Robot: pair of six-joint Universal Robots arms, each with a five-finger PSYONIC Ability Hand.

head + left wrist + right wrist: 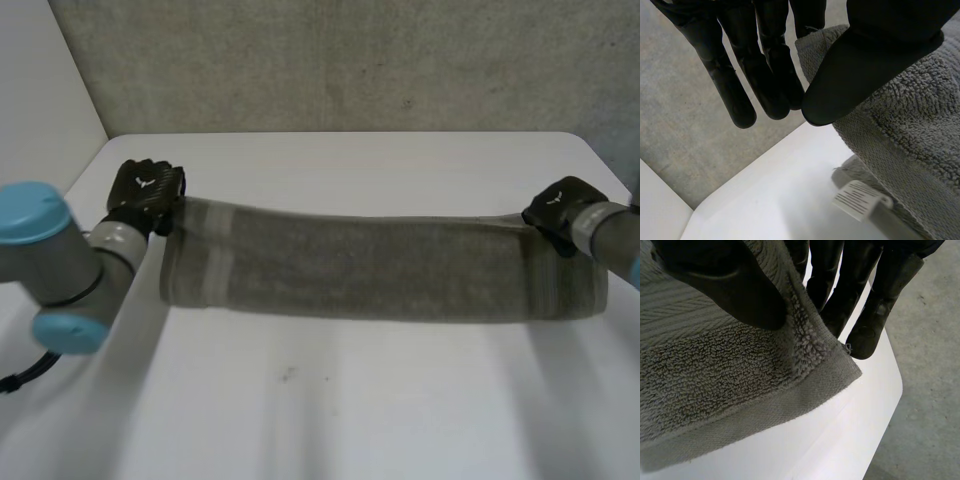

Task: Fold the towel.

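A long grey terry-cloth towel (380,265) is stretched as a narrow band across the white tabletop (350,400) beneath it, and it is held at both short ends. At the towel's one end the left hand (145,190) is closed on a far corner. At the opposite end the right hand (560,210) is closed on the matching corner. The cloth is pinched between thumb and straight fingers in each case. From how the cloth lies, a first lengthwise fold is judged to be under way or just made: the towel's near edge looks rounded and doubled, while its far edge is kept taut between the two hands. The held edge has not yet been laid down and let go, and the crosswise folds that would shorten the band are judged to be left. The whole span of the towel and both arms are given by the head view, but the grips cannot be read there. In the left wrist view the left thumb (850,75) is seen pressed onto the pile over the corner, and a white printed label (857,200) is seen hanging under the towel's edge. In the right wrist view the right thumb (735,285) is seen on the towel above its flat-woven border band (765,415), with the corner projecting past the fingertips.
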